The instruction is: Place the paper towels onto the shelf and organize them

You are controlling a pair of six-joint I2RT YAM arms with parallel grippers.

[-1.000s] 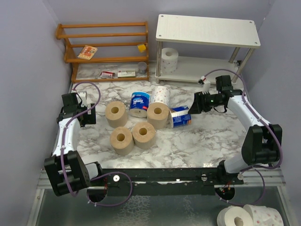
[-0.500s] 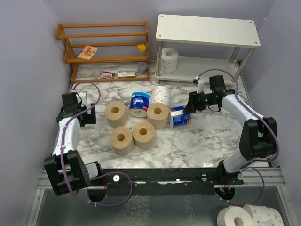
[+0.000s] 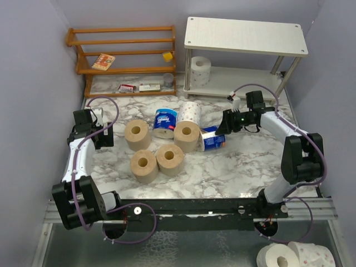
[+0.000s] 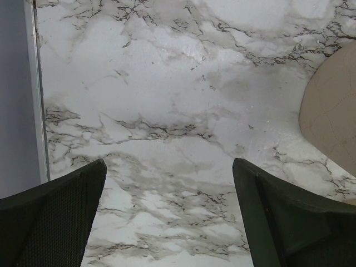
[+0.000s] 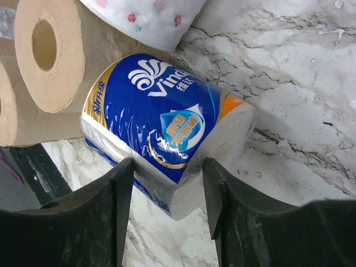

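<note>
A blue-and-white wrapped paper towel roll [image 3: 213, 139] lies on its side on the marble table, and it also shows in the right wrist view [image 5: 161, 122]. My right gripper [image 3: 219, 132] [image 5: 167, 189] is half open, and its fingers straddle the roll's near end, close against the wrapper. Beside this roll are a white dotted roll [image 3: 191, 112] [image 5: 150, 16], a second blue roll [image 3: 165, 122] and several tan rolls [image 3: 187, 136] [image 5: 47, 55]. One white roll [image 3: 201, 70] stands on the lower board of the shelf [image 3: 245, 35]. My left gripper [image 3: 104, 137] [image 4: 167, 183] is open and empty over bare marble, left of a tan roll [image 3: 137, 134] [image 4: 334, 117].
An orange-brown wooden rack [image 3: 125, 55] with small items stands at the back left. Purple walls close in the left, back and right sides. Two more rolls [image 3: 292, 256] lie below the table's front right corner.
My right gripper has moved left toward the lying blue roll, and its fingers now sit around the roll's end. The left arm has not moved.
</note>
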